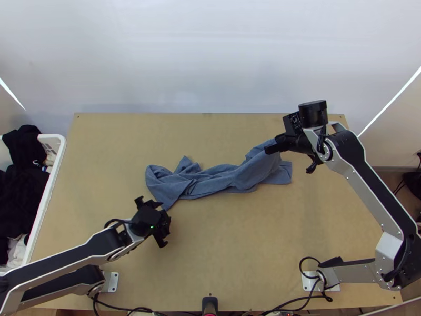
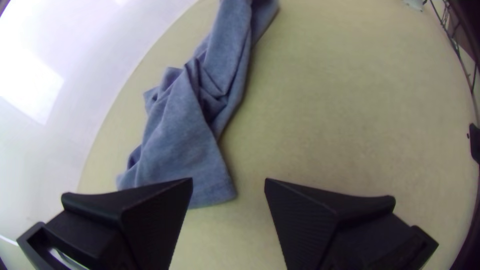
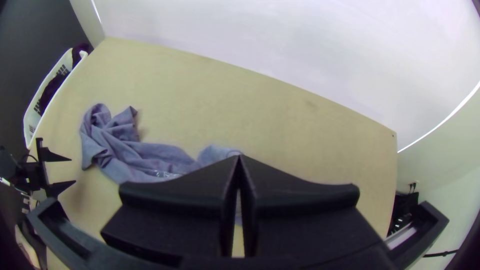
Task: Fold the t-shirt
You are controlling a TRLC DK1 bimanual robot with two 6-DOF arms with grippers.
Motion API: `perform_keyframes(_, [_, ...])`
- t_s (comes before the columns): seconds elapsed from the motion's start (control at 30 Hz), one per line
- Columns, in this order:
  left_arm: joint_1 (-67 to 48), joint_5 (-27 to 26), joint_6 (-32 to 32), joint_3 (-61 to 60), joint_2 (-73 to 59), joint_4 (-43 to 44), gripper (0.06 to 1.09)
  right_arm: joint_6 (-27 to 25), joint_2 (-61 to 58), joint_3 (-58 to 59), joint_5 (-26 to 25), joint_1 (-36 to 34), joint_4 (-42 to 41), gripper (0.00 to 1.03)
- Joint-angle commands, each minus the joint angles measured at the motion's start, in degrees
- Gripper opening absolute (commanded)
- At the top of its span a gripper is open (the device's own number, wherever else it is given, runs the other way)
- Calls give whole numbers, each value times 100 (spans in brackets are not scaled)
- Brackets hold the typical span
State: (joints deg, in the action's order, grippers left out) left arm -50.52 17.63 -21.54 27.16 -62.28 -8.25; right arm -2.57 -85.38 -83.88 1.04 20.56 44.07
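Observation:
The blue-grey t-shirt (image 1: 210,179) lies bunched in a long strip across the middle of the table. Its right part rises to my right gripper (image 1: 269,149), whose fingers are shut on the cloth's far edge. In the right wrist view, the pressed-together tips of the right gripper (image 3: 239,157) meet over the t-shirt (image 3: 150,155). My left gripper (image 1: 165,217) stands open close to the shirt's near left corner. In the left wrist view, a wide gap parts the fingers of the left gripper (image 2: 229,182); the t-shirt (image 2: 185,140) lies beyond, with one corner near a finger.
A white basket (image 1: 55,163) with dark and light clothes stands along the table's left side. Bare wood of the table (image 1: 237,237) stretches in front of the shirt. Cables (image 1: 294,301) run along the near edge, beside a small black stand (image 1: 209,304).

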Motion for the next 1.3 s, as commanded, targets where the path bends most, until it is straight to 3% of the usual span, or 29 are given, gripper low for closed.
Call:
perform_keyframes(0.0, [-10,39,-34,-44,-680,535,77,-7,4,-24,46,-17,-101,3])
perform_keyframes(0.3, [104,30,-52,-9,-1102,570,76,-7,22,38,151,-166,-101,3])
perform_keyframes(0.4, [130,30,-140,-61,-1207,746,53,-16,22,47,160,-192,-101,3])
perform_keyframes(0.7, [403,30,-333,-44,-1541,975,52,-24,22,47,195,-228,-101,3])
perform_keyframes(0.8, [456,30,-351,-61,-1577,983,41,-42,22,12,204,-271,-101,3])
perform_keyframes(0.9, [464,13,-553,-105,-1594,904,40,-51,22,-6,239,-351,-101,3])
perform_keyframes(0.93, [420,13,-641,-114,-1594,834,29,-60,22,-6,248,-386,-101,3])
perform_keyframes(0.97, [403,13,-685,-105,-1603,755,9,-60,22,-15,265,-412,-101,3])
perform_keyframes(1.17, [860,13,-492,150,-1506,614,9,-42,31,-15,327,-649,-92,3])
perform_keyframes(1.27, [1431,4,124,914,-1533,52,9,-33,13,-15,327,-702,-48,3])
